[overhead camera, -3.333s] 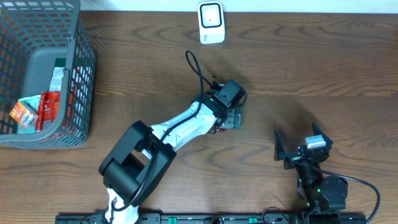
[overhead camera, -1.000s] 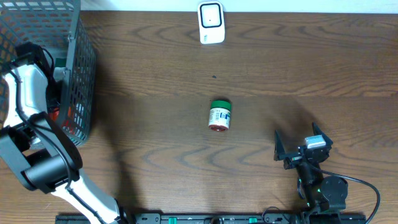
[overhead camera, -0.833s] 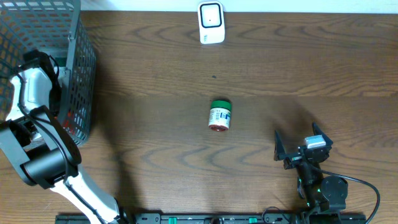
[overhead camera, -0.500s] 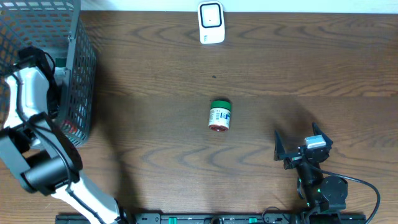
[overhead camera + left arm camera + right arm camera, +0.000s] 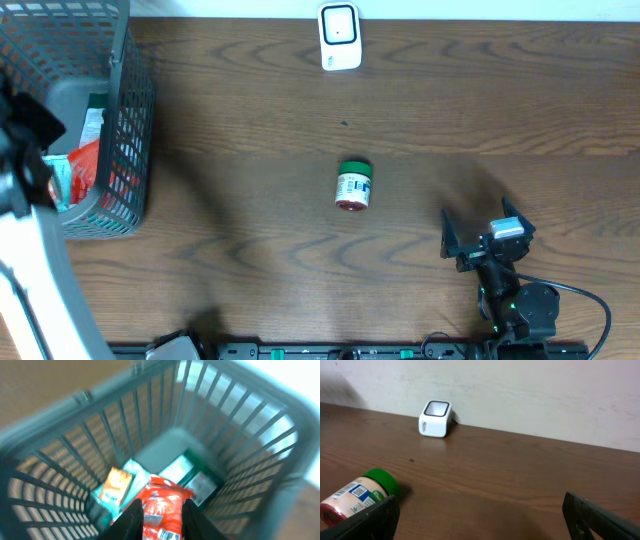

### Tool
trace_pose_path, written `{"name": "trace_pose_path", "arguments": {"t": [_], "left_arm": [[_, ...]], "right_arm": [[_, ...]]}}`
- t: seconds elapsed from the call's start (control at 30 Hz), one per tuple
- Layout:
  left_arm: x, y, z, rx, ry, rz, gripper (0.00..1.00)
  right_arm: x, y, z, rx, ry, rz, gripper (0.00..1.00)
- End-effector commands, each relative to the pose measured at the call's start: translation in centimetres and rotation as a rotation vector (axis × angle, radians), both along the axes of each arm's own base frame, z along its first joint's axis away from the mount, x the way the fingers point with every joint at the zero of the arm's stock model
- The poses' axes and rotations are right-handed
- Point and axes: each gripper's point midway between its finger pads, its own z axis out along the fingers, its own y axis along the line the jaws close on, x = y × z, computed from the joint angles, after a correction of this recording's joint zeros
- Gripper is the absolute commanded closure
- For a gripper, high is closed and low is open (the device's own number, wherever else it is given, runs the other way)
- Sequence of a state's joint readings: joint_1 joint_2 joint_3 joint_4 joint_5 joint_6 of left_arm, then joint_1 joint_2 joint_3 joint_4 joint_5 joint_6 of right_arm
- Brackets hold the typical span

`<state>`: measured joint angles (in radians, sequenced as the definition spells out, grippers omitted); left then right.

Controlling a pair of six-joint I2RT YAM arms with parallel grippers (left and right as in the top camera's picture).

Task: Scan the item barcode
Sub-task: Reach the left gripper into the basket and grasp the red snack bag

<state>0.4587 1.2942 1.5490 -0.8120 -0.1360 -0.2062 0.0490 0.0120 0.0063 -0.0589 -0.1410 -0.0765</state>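
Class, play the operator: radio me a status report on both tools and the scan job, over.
Left tool empty, opening over basket. Right tool open, empty. Jar lies mid-table, short of scanner.

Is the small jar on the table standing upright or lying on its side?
On its side. The jar shows its label from above, green lid toward the scanner.
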Motion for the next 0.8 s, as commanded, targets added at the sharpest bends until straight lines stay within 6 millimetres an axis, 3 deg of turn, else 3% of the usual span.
{"name": "trace_pose_path", "arguments": {"t": [0.0,0.07,0.1,0.13,0.3,0.37,0.4,0.53,0.63,0.77], "left_arm": [[-2.6,-3.4,5.9,0.043,-0.191,-0.05,0.73],[-3.7,-3.8,7.2,0.076,-0.224,-0.033,0.71],[-4.2,-3.9,8.1,0.091,-0.252,-0.028,0.56],[-4.2,-3.9,8.2,0.093,-0.255,-0.028,0.48],[-2.1,-2.9,4.6,0.043,-0.135,-0.028,0.17],[0.4,-1.9,1.2,0.016,-0.03,-0.04,0.09],[2.1,-1.1,-1.9,-0.022,0.054,-0.037,0.06],[5.1,-0.4,-8.6,-0.112,0.218,-0.104,0.02],[6.9,-0.5,-13.9,-0.183,0.333,-0.172,0.01],[7.3,-0.3,-19.8,-0.26,0.475,-0.17,0.01]], "right_arm": [[0.0,-0.3,0.0,0.009,0.002,-0.013,0.01],[0.0,-0.3,0.0,0.009,0.002,-0.013,0.01],[0.0,-0.3,0.0,0.009,0.002,-0.013,0.01],[0.0,-0.3,0.0,0.009,0.002,-0.013,0.01],[0.0,-0.3,0.0,0.009,0.002,-0.013,0.01],[0.0,-0.3,0.0,0.009,0.002,-0.013,0.01],[0.0,-0.3,0.0,0.009,0.002,-0.013,0.01],[0.0,-0.3,0.0,0.009,0.002,-0.013,0.01],[0.0,-0.3,0.0,0.009,0.002,-0.013,0.01],[0.0,-0.3,0.0,0.009,0.002,-0.013,0.01]]}}
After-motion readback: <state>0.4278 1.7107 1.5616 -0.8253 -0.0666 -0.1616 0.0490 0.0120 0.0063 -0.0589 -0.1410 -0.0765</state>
